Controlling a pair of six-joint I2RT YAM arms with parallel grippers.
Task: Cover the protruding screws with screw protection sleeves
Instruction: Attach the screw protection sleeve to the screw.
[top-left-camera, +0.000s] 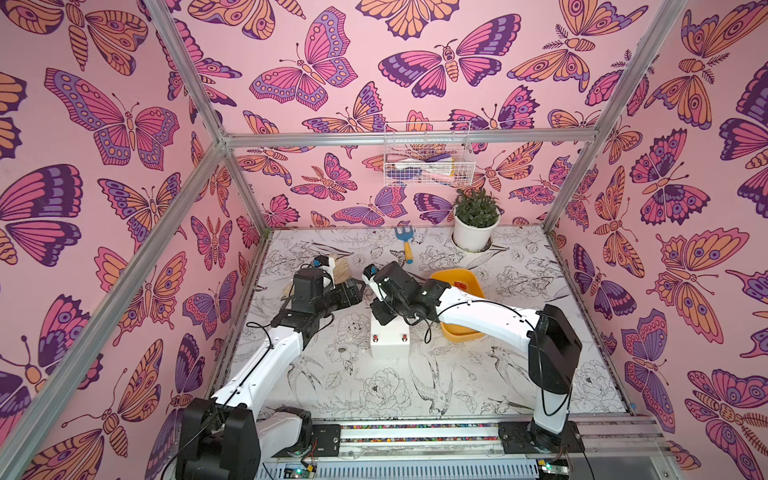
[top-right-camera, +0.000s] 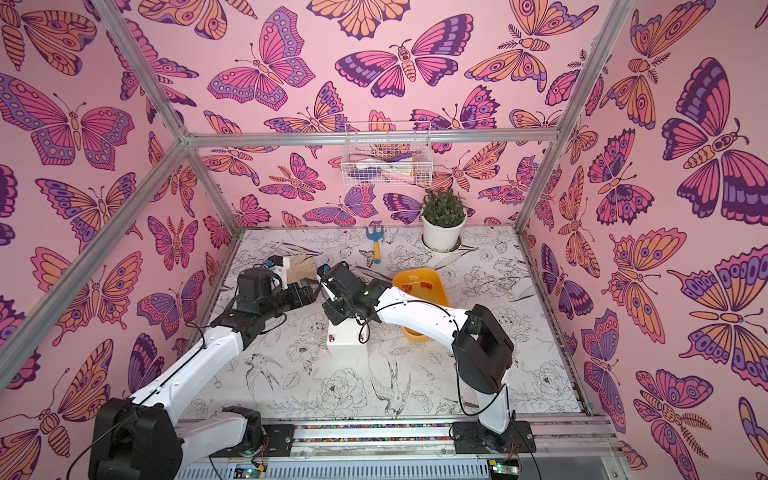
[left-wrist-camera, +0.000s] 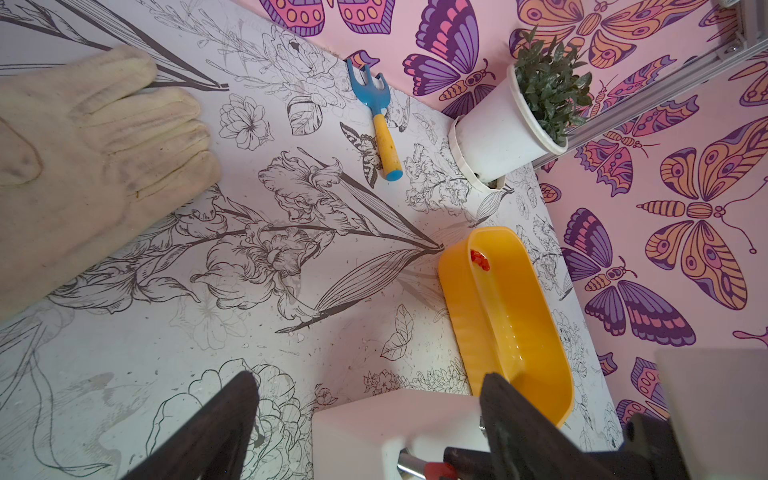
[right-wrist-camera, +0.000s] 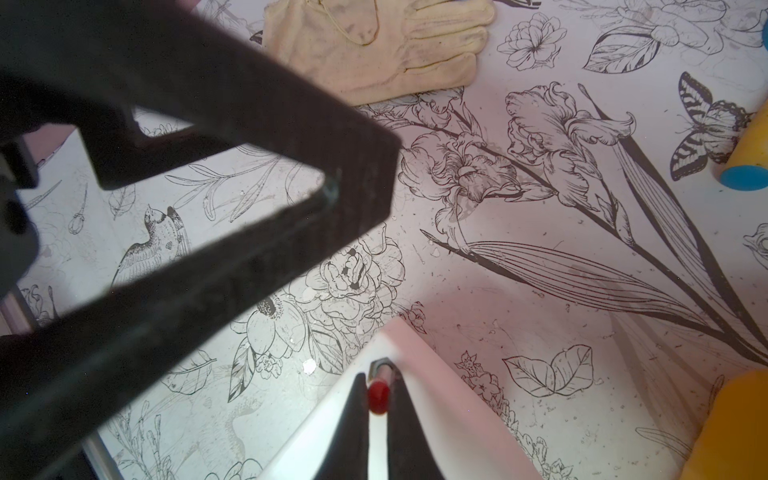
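A table (top-left-camera: 540, 332) printed with black-line flowers and birds sits inside pink butterfly walls (top-left-camera: 124, 124) braced by a metal frame (top-left-camera: 407, 137). Toward the far left lies a cream glove (top-left-camera: 343, 266). Just near of it the left gripper (left-wrist-camera: 370, 376) hangs with its jaws spread wide and nothing between them, close to the far left side of a white box (top-left-camera: 390, 349) at the table's middle. The right gripper (right-wrist-camera: 378, 386) is pinched narrow on one red sleeve (right-wrist-camera: 378, 397), held at the tip of a screw (right-wrist-camera: 384, 368) on a far corner of the box. Whether it is fully seated cannot be told. To the right, a yellow tray (top-left-camera: 473, 282) holds loose sleeves (top-left-camera: 460, 285). At the far wall are a blue-and-yellow rake (top-left-camera: 405, 243), a hanging wire basket (top-left-camera: 426, 156) and a potted plant (top-left-camera: 476, 220). Only the top views show fitted sleeves (top-left-camera: 375, 337) on the box's two near corners. Only the wrist views show the pinched sleeve, hidden from above by the arm.
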